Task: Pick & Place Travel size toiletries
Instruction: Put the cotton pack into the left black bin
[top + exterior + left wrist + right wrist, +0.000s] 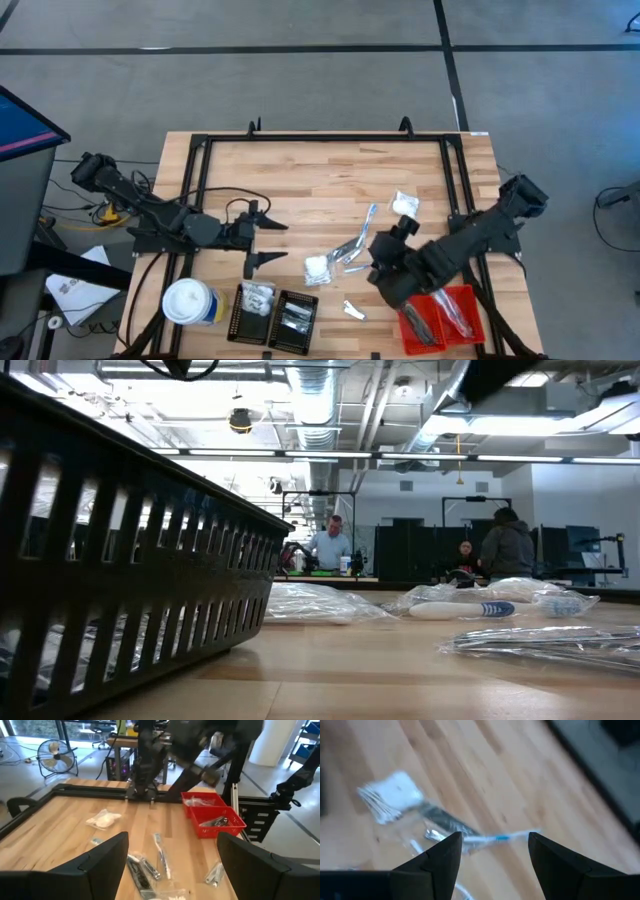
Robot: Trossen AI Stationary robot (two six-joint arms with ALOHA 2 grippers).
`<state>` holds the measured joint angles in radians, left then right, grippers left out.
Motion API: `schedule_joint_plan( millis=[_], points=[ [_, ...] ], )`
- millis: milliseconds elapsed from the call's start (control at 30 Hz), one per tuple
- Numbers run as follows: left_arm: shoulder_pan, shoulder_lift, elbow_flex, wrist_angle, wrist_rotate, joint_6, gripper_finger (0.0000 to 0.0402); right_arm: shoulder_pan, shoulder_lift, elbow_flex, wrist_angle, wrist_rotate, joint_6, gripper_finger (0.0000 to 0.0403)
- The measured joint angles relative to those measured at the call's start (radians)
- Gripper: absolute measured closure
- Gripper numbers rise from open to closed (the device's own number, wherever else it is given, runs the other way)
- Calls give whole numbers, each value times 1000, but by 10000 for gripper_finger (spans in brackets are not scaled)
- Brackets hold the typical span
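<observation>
From where I stand, the right gripper (378, 262) hangs over the middle of the wooden table (330, 170) with its fingers (437, 857) spread wide and nothing between them, poised above a cluster of toiletries: a white puffy packet (317, 268), a dark bar in clear wrap (445, 822) and a thin stick with a blue band (502, 838). Another white packet (404, 205) lies farther back, and a small silvery sachet (353, 311) sits alone near the front edge. The left gripper (262, 240) waits over the table's left half, its jaws wide apart and empty. Along the front edge stand a white-topped canister (188, 302), two black ribbed trays (238, 318) already holding packets, and two red trays (463, 300) with a few items, partly under the right arm.
</observation>
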<state>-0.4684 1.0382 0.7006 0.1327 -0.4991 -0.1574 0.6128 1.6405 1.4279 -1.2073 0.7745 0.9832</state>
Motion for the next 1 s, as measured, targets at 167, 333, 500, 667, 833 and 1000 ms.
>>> schedule_joint_plan(
  millis=[167,333,500,667,833,1000],
  points=[
    [-3,-8,0,0,-1,0,105,-98,0,-145,208,-153,-54,180],
    [-3,-8,0,0,-1,0,105,-194,0,-265,506,-336,-205,180],
    [-3,-8,0,0,-1,1,105,-265,0,-328,716,-460,-261,180],
    [-3,-7,0,0,-1,1,105,-346,0,-428,949,-629,-214,180],
    [-3,-7,0,0,-1,0,105,-392,0,-522,985,-674,-123,180],
    [-3,-7,0,1,-1,2,105,-396,0,-607,1205,-798,-91,180]
  ],
)
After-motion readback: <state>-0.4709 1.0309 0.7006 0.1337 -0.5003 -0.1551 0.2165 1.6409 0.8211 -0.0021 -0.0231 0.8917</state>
